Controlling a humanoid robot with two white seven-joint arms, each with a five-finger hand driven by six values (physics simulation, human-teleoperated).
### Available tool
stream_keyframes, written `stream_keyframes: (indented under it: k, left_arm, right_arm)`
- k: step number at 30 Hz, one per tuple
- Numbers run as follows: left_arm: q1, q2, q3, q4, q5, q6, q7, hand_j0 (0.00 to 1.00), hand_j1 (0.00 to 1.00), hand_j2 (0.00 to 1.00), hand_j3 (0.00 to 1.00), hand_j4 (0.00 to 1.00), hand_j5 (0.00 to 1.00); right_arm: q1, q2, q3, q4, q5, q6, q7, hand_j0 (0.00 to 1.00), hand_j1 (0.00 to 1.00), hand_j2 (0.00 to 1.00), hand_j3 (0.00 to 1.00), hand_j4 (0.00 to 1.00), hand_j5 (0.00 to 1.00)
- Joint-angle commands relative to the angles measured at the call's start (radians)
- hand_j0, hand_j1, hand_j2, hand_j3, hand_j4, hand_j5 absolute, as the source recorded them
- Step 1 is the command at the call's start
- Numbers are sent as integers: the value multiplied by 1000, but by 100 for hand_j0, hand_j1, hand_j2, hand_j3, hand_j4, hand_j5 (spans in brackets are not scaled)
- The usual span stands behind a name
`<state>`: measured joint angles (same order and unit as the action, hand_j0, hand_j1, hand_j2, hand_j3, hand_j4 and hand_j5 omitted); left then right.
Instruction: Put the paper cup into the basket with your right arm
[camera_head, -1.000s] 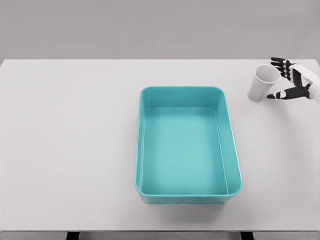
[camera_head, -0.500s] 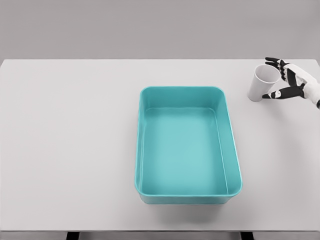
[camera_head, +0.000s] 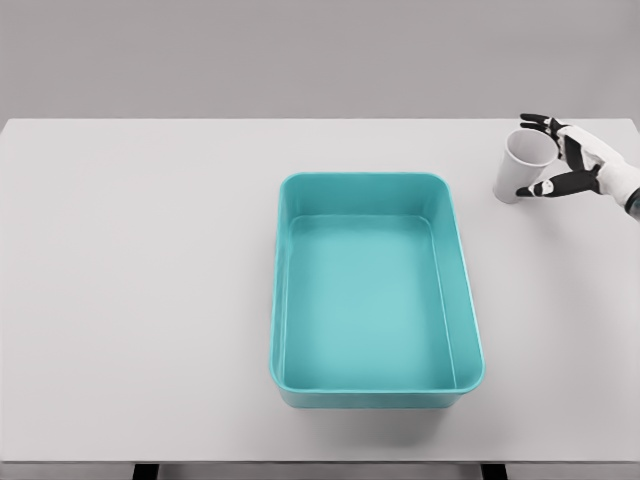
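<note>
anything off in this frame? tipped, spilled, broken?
No: the paper cup stands upright by the right hand, whose fingers bracket it. The teal basket sits flat and empty on the table. No spill or damage shows.

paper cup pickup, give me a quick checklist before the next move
1. Paper cup standing on the table, upright: ok.
2. Right hand beside the cup, fingers at its rim and thumb low on its side: ok.
3. Firm grasp on the cup: cannot tell; the fingers look spread around it, not closed.
4. Basket empty and open-topped: ok.
5. Table between cup and basket free of things: ok.
6. Left arm out of the way: ok, not in view.
</note>
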<state>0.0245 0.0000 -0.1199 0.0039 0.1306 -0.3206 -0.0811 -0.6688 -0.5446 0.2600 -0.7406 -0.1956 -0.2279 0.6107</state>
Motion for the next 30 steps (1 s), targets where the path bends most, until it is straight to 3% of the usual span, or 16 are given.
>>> stream_keyframes:
  k: [1,12,23,30]
  left_arm:
    - [0,0,0,-1,1,0,0,100,100,100,100,100,100]
    - [0,0,0,-1,1,0,0,100,100,100,100,100,100]
    - [0,0,0,1,1,0,0,100,100,100,100,100,100]
    - [0,0,0,-1,0,0,0,100,100,100,100,100,100]
  right_arm:
    - [0,0,2,-3,-5,1,0,100,100,100,100,100,100]
    - [0,-1,13,-17,-5,-4,0,100,100,100,100,100,100]
    - [0,-3,21,-22,-4,-8,0,75,75,75,75,75,75]
    - [0,-6,21,-40,-2,-11,0,73,73,73,73,73,73]
